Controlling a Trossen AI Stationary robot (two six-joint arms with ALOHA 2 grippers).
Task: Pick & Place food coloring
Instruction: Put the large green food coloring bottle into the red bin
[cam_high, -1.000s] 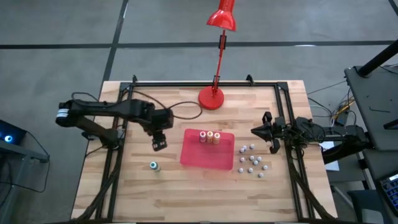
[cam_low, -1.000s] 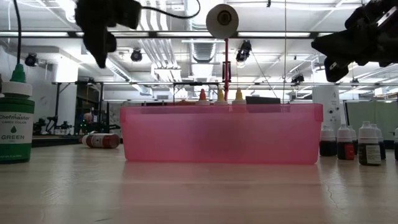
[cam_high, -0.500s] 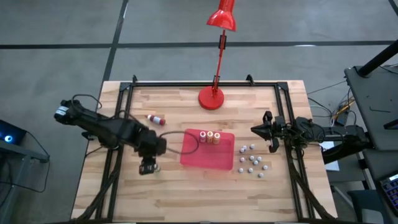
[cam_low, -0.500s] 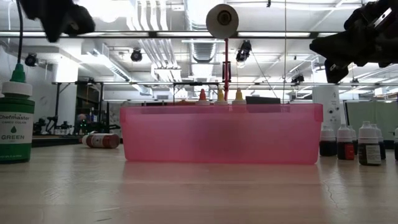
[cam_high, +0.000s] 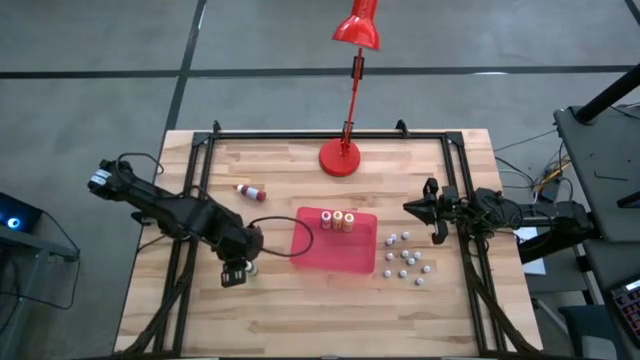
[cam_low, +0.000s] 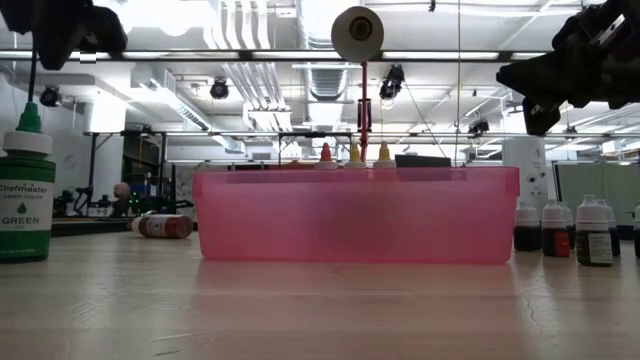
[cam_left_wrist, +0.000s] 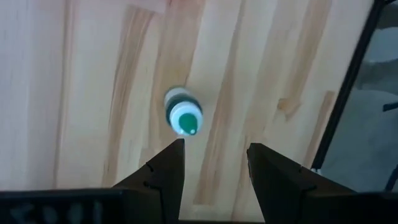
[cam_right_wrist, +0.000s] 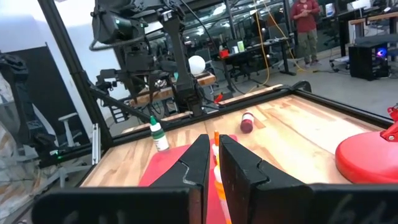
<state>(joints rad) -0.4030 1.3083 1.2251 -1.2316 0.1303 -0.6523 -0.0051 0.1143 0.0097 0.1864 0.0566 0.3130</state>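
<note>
Two dark fingers (cam_left_wrist: 166, 171) of the left pincer (cam_left_wrist: 214, 165) stand spread, empty, above the green-capped food coloring bottle (cam_left_wrist: 182, 116), which stands upright on the wooden worktop (cam_left_wrist: 93, 93); in the wrist view the bottle sits off to one side of the gap, nearer one finger than the other. Judged from this, a good pick means sliding across until the cap lies midway between the fingers, then dropping straight and pinching the green body below the cap, not the slim nozzle, lest the bottle tip. From overhead, this pincer (cam_high: 233, 275) hangs just beside the red tray (cam_high: 320, 255), where three bottles (cam_high: 337, 220) with red, yellow and orange tips already stand together near its far edge. Farther back, a red-capped bottle (cam_high: 251, 191) lies on its side, still to be fetched. Beyond the tray, a cluster of small bottles with pale caps (cam_high: 404, 260) stands, and the right pincer (cam_high: 430, 222) waits above the worktop's right edge, fingers pressed together and holding nothing.
</note>
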